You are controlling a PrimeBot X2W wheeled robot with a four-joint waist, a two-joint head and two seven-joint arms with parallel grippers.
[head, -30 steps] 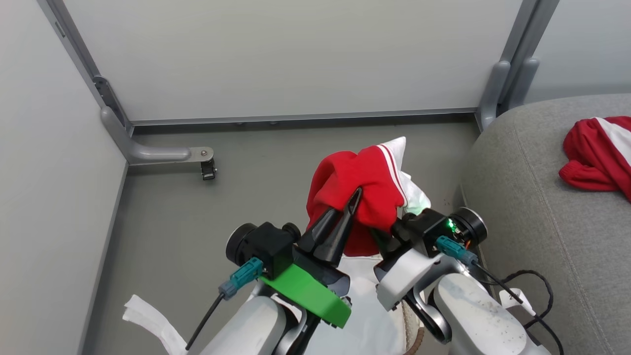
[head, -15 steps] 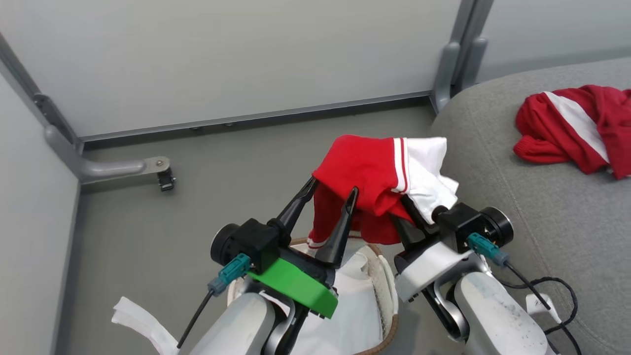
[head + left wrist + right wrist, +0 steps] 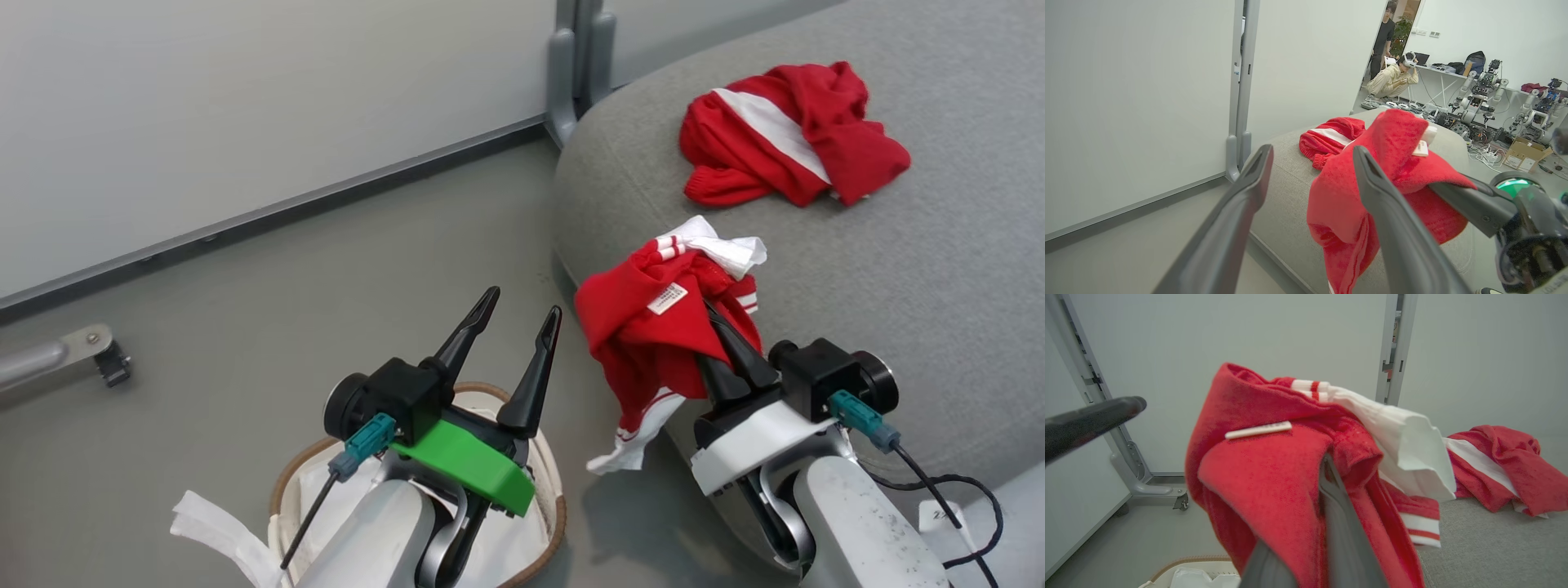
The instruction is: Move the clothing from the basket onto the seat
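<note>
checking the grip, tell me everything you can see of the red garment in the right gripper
The red garment is soft, fleecy-looking fabric, bunched and draped over the shut right gripper, which pinches a fold. It has a white panel on top, red-and-white striped ribbed bands and a white label facing up. One striped end hangs toward the floor. It hangs at the front edge of the grey seat; whether they touch is unclear. The open left gripper stands apart from it.

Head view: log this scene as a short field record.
left gripper: open, empty
right gripper: shut on red garment
red garment: hanging at the front edge of the seat
second red garment: lying on the seat
basket: on the floor beside the seat
</note>
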